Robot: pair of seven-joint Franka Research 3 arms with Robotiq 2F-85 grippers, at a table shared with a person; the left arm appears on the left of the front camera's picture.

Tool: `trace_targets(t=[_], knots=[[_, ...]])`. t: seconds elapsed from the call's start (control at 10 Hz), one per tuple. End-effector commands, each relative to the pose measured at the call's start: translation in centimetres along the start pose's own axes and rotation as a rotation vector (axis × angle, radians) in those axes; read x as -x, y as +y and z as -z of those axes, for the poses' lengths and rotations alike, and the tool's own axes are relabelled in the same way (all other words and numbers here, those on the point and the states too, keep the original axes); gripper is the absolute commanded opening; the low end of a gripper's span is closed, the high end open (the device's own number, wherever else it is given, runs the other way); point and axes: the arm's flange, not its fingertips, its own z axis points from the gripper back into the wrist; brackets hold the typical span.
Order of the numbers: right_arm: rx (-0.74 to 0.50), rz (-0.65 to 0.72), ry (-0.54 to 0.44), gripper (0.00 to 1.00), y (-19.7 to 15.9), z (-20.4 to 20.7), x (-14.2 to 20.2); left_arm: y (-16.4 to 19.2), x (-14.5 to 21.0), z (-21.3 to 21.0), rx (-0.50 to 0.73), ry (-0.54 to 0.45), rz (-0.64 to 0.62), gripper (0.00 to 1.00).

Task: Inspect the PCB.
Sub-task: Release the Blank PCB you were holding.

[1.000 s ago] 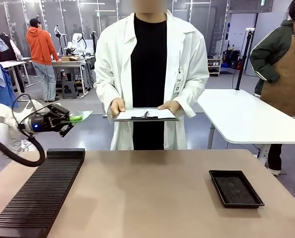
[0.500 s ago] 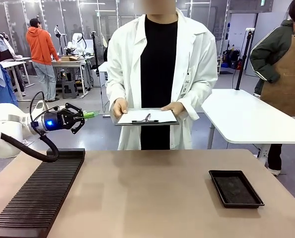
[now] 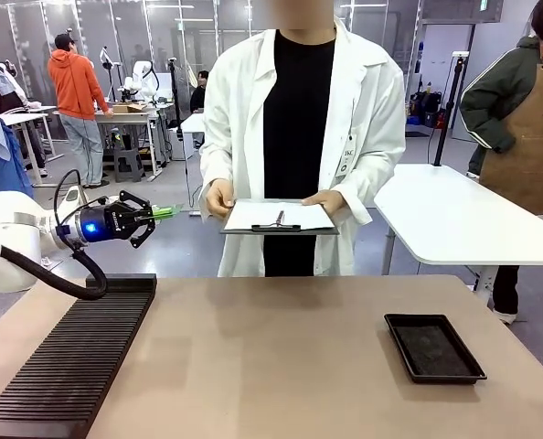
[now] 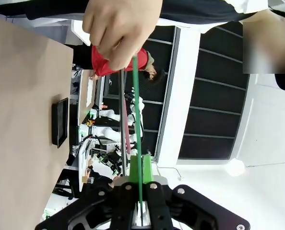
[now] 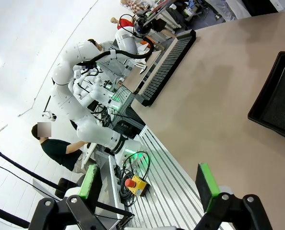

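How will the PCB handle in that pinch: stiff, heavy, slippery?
Probably stiff: the PCB runs dead straight edge-on out of the left gripper, no sag. Likely light, being so thin. Clamped at one end only, it might pivot if knocked.

PCB: bright green edge
tray: black
rack: black, ribbed
table: dull tan
clipboard: dark, white paper
coat: white

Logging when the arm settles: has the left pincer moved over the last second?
Yes: the left pincer went a little rightward, turning the PCB edge-on, then held still for the last half second.
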Motion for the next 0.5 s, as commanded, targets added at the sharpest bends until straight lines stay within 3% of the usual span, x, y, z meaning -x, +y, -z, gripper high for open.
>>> trace_targets(t=[0.0, 0.4], knots=[[-0.007, -0.018, -0.01, 1.0, 0.12, -0.17, -0.21, -0.1, -0.06, 0.16, -0.001, 0.0, -0.001, 0.03], [-0.007, -0.018, -0.01, 1.0, 0.12, -0.17, -0.21, -0.1, -0.06, 0.16, -0.001, 0.0, -0.001, 0.03]])
